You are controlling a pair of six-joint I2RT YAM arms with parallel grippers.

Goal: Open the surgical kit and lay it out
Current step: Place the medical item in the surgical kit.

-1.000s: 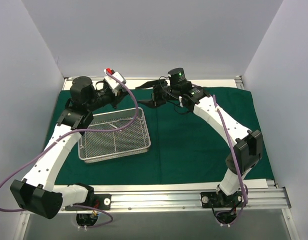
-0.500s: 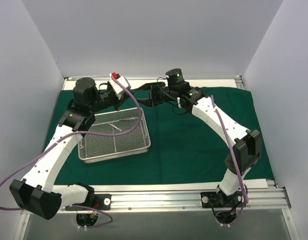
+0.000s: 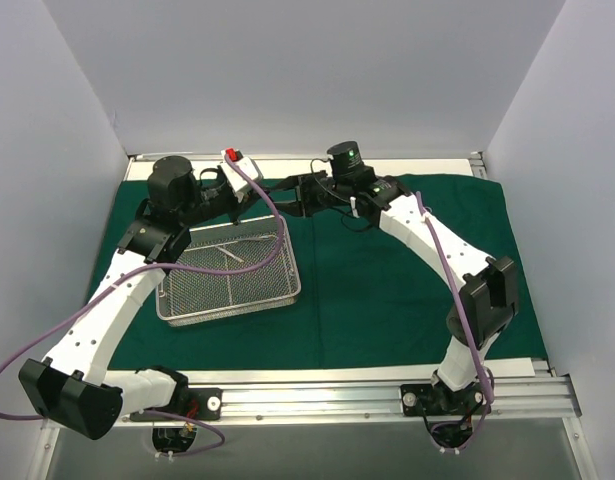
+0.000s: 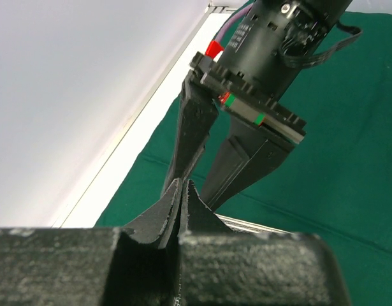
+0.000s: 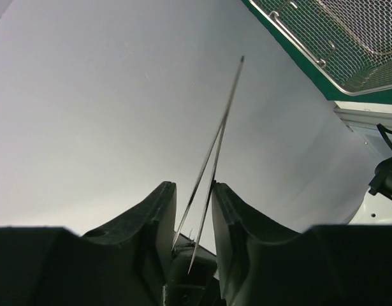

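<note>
The surgical kit's dark green cloth (image 3: 387, 280) lies spread over the table. Its silver wire-mesh tray (image 3: 230, 312) sits on the left half, with a thin metal instrument (image 3: 227, 255) lying inside. Above the tray's far edge my two grippers meet almost tip to tip. My right gripper (image 5: 190, 185) is shut on thin metal tweezers (image 5: 218, 140), whose spread legs press on both pads while the joined tip points away toward the white wall. My left gripper (image 4: 181, 185) is shut with nothing visible in it. The right gripper's fingers (image 4: 196, 134) stand just beyond it.
White walls close in the left, back and right sides. A bare white strip (image 3: 287, 162) runs behind the cloth. An aluminium rail (image 3: 387, 395) with both arm bases lines the near edge. The cloth's right half (image 3: 437, 200) carries only the right arm above it.
My right gripper has shifted left toward the left gripper and its jaws have narrowed. The left wrist has moved slightly to the right and toward the front, still shut.
</note>
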